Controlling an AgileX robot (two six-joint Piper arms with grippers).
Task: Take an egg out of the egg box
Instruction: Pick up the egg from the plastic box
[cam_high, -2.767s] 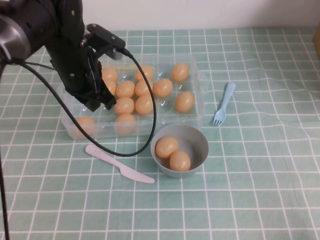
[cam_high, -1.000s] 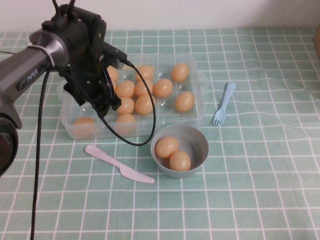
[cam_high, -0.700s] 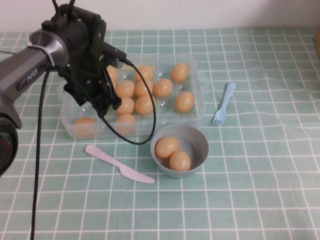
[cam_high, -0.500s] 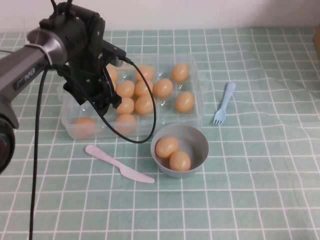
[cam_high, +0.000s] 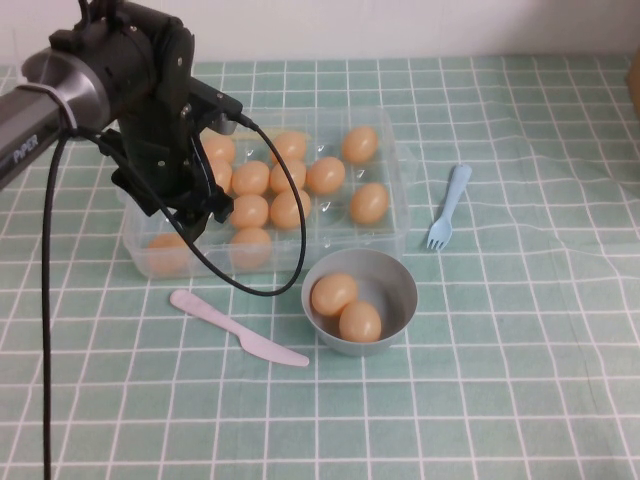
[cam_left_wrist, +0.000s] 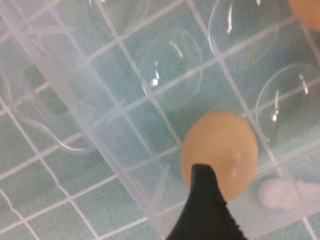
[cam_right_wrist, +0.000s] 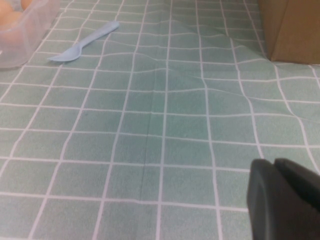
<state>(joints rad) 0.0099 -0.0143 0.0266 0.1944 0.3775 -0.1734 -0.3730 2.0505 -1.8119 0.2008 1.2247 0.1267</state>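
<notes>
**Left claw over the near-left end of the egg box**

Nearest me on the worktop (cam_high: 520, 400), which is covered with a green checked cloth, lies a pink knife (cam_high: 238, 327). Just to its right stands a grey bowl (cam_high: 392, 268) holding two eggs that touch each other.

Behind the knife and bowl sits the egg box (cam_high: 398, 190), clear plastic, with its long side facing me. The bowl stands just beside the box's near-right corner.

My left claw (cam_high: 203, 215) hangs above the left half of the box, pointing down, with its cable looping out toward the bowl. Its fingers are spread and grasp nothing. In the left wrist view, one black fingertip (cam_left_wrist: 205, 200) overlaps the near edge of the egg (cam_left_wrist: 220, 152); I cannot tell whether they touch. That egg (cam_high: 166, 251) sits alone in a cup at the near-left corner of the box, against the box wall. The cups (cam_left_wrist: 172, 67) around it in that view are bare.

Further into the box, a cluster of eggs (cam_high: 270, 195) fills the middle cups just right of my left claw. Three more lie toward the right end.

A blue fork (cam_high: 447, 207) lies on the worktop right of the box, apart from it.

My right claw (cam_right_wrist: 285, 202) is low over bare cloth well to the right of the box, with its two black fingers pressed together and nothing between them. A brown box (cam_right_wrist: 292, 27) stands beyond it.
</notes>
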